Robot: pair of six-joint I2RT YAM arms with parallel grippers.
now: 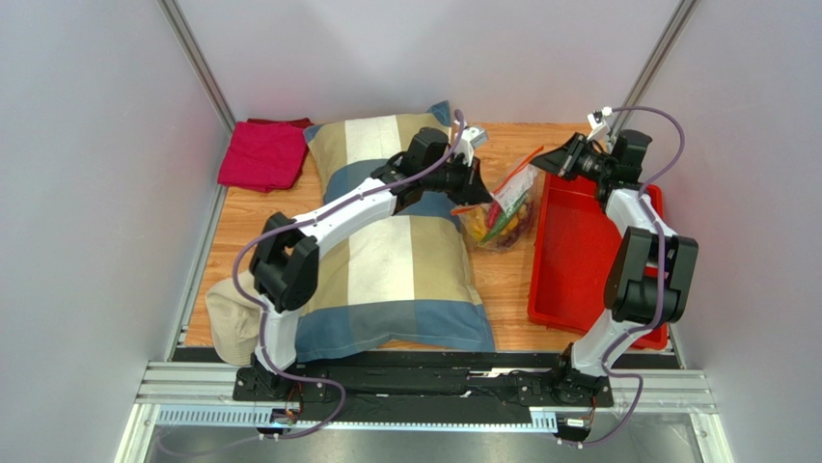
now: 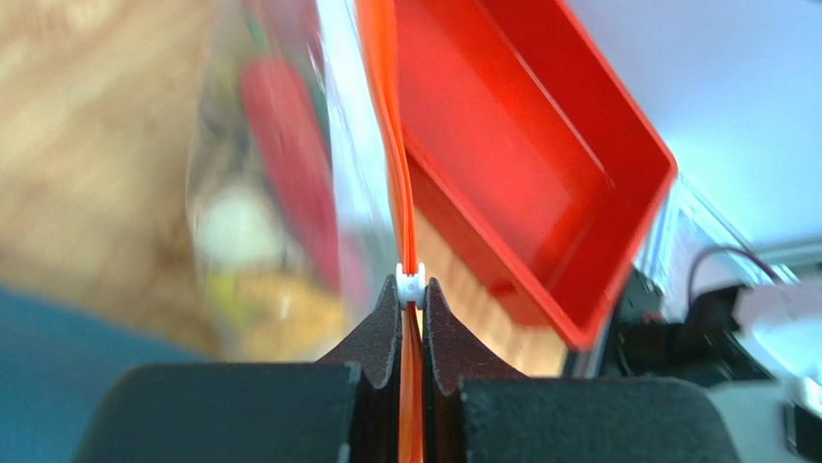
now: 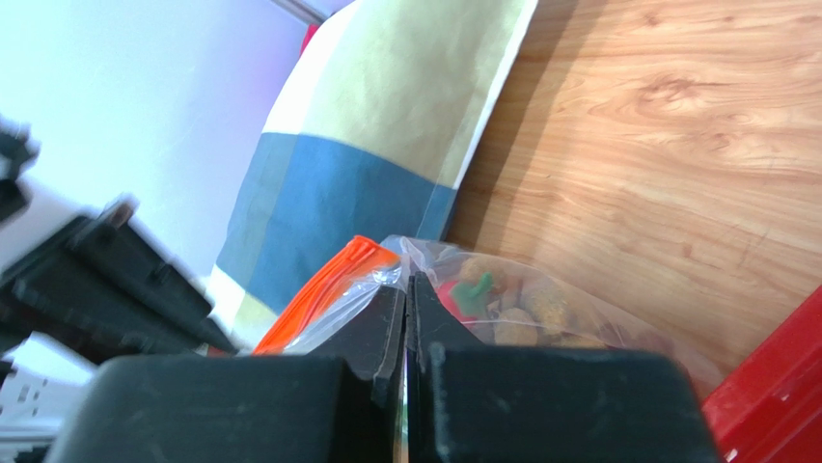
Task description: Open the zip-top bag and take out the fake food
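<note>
Pinching the zip-top bag (image 1: 502, 210), you are handling thin, slippery film: left tool (image 2: 412, 289) is clamping the orange zip strip (image 2: 390, 116), right tool (image 3: 410, 294) the clear lip. Bag is sitting with pillow (image 1: 386, 270) at 9 o'clock, red tray (image 1: 579, 256) at 3 o'clock; favour the stiffer strip.

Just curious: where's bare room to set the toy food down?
Bare: the red tray floor and the table strip between pillow and tray. Crowded: the zip-top bag, pinched by left gripper and right gripper.
</note>
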